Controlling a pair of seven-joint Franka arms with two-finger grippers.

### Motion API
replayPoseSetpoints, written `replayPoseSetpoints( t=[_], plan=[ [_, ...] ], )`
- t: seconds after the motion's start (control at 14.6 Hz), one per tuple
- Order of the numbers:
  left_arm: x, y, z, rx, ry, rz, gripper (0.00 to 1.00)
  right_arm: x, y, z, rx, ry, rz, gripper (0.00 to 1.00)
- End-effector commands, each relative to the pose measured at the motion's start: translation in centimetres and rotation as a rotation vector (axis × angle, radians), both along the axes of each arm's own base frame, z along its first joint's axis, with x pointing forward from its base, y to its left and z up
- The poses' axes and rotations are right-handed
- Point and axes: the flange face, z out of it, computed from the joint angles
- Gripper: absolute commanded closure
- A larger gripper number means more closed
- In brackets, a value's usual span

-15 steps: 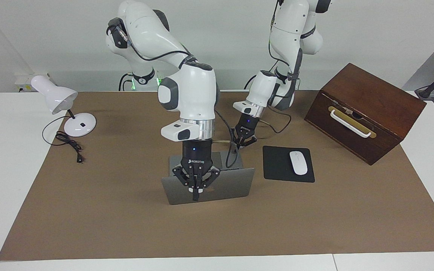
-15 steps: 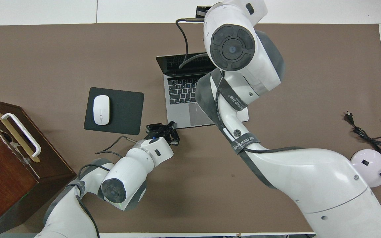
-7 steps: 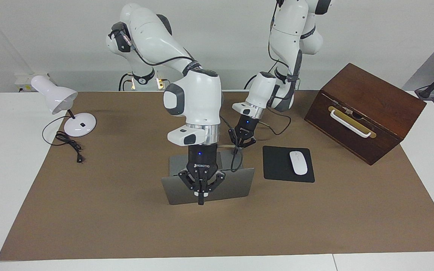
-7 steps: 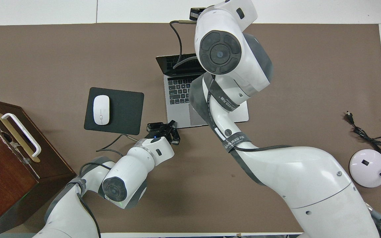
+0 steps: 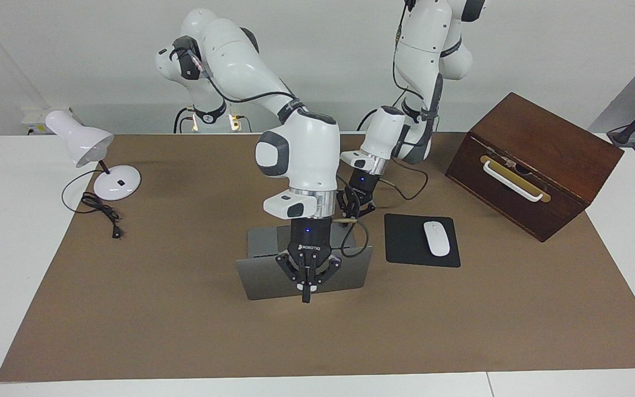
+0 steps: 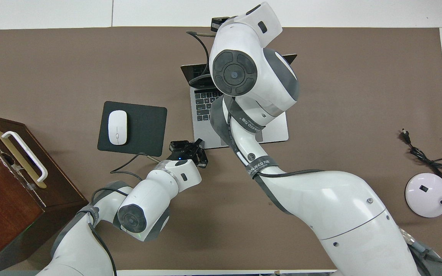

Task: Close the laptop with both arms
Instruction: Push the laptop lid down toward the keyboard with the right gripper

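The silver-grey laptop [image 5: 262, 281] stands open in the middle of the brown mat, its lid's outer face turned away from the robots. Its keyboard and base show in the overhead view [image 6: 205, 130]. My right gripper [image 5: 306, 292] points down at a slant, shut and empty, over the lid's outer face with its tips well above the mat. I cannot tell whether it touches the lid. Its own wrist hides it in the overhead view. My left gripper [image 5: 357, 208] hangs low at the base's corner nearest the robots, toward the mouse pad, and also shows in the overhead view [image 6: 188, 147].
A black mouse pad [image 5: 405, 242] with a white mouse [image 5: 436, 238] lies beside the laptop toward the left arm's end. A brown wooden box [image 5: 538, 149] stands at that end. A white desk lamp [image 5: 83, 143] and its cord [image 5: 102, 212] are at the right arm's end.
My right gripper has slid along the lid toward the left arm's end and dropped a little. The left gripper has barely moved. The lid's angle looks the same.
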Motion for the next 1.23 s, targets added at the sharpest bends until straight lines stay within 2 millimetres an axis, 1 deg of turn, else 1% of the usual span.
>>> replayPoseSetpoints(
  t=[0.0,0.21,0.41,0.55,0.82,0.96,1.03,1.16],
  plan=[
    [1.1,1.1,-2.0,0.037,-0.001,-0.010,1.00,0.1,0.0,0.3,0.019,0.004,-0.020,1.00],
    [1.1,1.1,-2.1,0.039,-0.001,-0.013,1.00,-0.2,0.4,-0.2,0.075,0.042,-0.031,1.00],
    [1.0,1.2,-2.2,0.042,0.001,-0.014,1.00,-0.1,0.7,-1.3,0.085,0.045,-0.037,1.00],
    [0.9,1.2,-2.9,0.050,0.012,-0.015,1.00,-0.1,0.6,-1.5,0.105,0.048,-0.055,1.00],
    [0.9,1.1,-3.0,0.049,0.014,-0.016,1.00,-0.3,0.6,-1.2,0.140,0.071,-0.057,1.00],
    [0.9,1.2,-3.0,0.050,0.014,-0.014,1.00,-0.5,0.4,-2.1,0.168,0.125,-0.054,1.00],
    [0.9,1.1,-3.0,0.049,0.014,-0.016,1.00,-0.7,0.3,-2.0,0.180,0.143,-0.053,1.00],
    [0.9,1.1,-3.0,0.049,0.014,-0.016,1.00,-0.9,0.1,-2.6,0.193,0.168,-0.060,1.00]
  ],
)
